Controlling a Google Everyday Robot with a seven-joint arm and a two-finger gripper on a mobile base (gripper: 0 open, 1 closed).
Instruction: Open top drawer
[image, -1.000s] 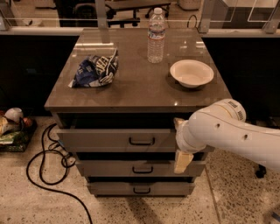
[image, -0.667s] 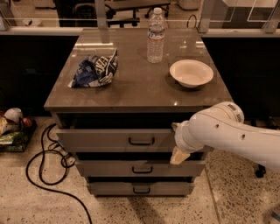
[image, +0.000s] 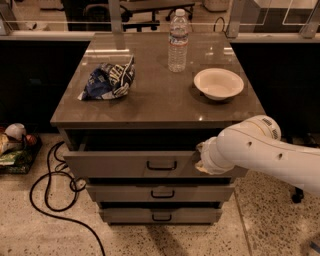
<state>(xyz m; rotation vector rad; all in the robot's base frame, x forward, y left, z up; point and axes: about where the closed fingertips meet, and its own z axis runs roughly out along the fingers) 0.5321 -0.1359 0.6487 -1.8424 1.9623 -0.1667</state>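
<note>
The top drawer (image: 125, 164) is the widest of three grey-beige drawers under a brown cabinet top. It stands pulled out a little, with a dark gap above its front panel. Its small black loop handle (image: 161, 165) sits in the middle of the panel. My gripper (image: 201, 161) is at the right part of the drawer front, to the right of the handle, at the end of my white arm (image: 260, 150). The arm covers the drawer's right end.
On the cabinet top (image: 160, 105) lie a blue chip bag (image: 109, 79), a water bottle (image: 178, 42) and a white bowl (image: 218, 83). Two narrower drawers (image: 160, 192) sit below. A black cable (image: 55, 185) loops on the floor at left, beside a bin (image: 15, 147).
My arm has drawn in toward the top drawer's front, so the gripper now sits against the panel's right part. The drawer's opening looks slightly wider.
</note>
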